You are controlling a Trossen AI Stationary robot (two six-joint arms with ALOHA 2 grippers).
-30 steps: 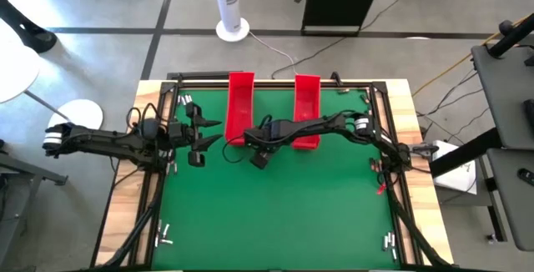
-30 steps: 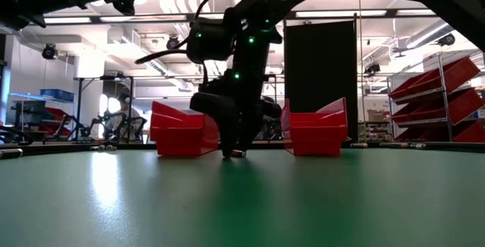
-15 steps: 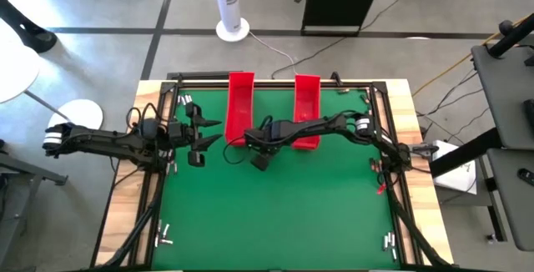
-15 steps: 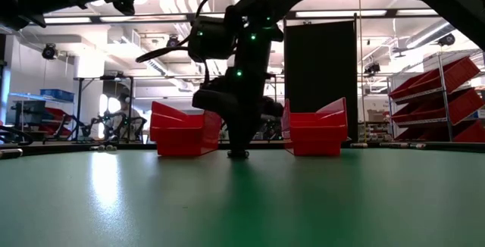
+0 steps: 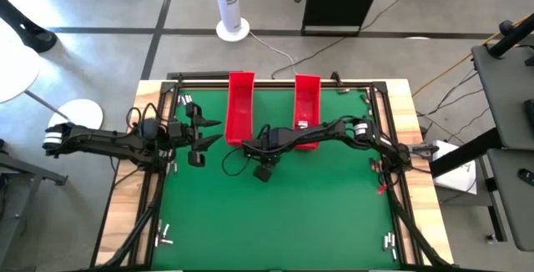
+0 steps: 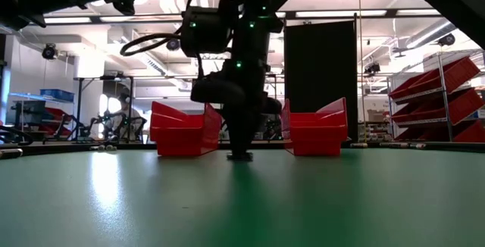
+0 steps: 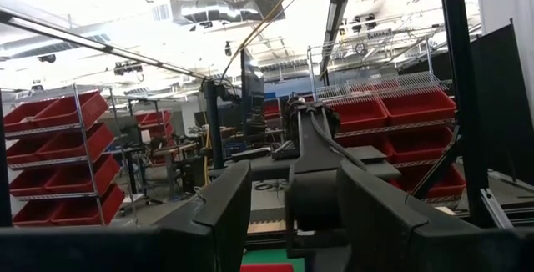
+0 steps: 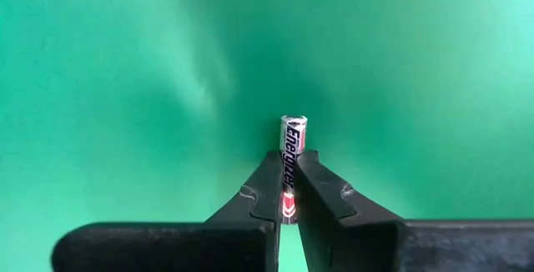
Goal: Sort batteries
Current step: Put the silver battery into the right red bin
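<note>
A silver and black battery point(image 8: 293, 136) with a red band sits between the fingertips of my right gripper point(image 8: 288, 162). That gripper is shut on it and points down at the green mat between the near ends of the two red trays point(image 5: 240, 105) point(image 5: 306, 109). In the low view my right gripper point(image 6: 241, 153) reaches down to the mat. My left gripper point(image 5: 207, 133) waits open above the table's left side, holding nothing. My right gripper pinches the battery between its two fingertips, from above, pointing down. The fingers stand across the level battery, whose far end sticks out sideways past them along the mat. Whether that end is clear of the mat, I cannot tell.
Small groups of loose batteries lie by the frame at the near left point(image 5: 164, 237), the near right point(image 5: 388, 240) and the far left point(image 5: 188, 102). A black frame point(image 5: 275, 81) borders the mat. The mat's near half is open green surface.
My right gripper has shut on the battery that lay on the mat beside its fingers. It has then shifted a little toward the table's near edge and rolled slightly, the battery going with it.
</note>
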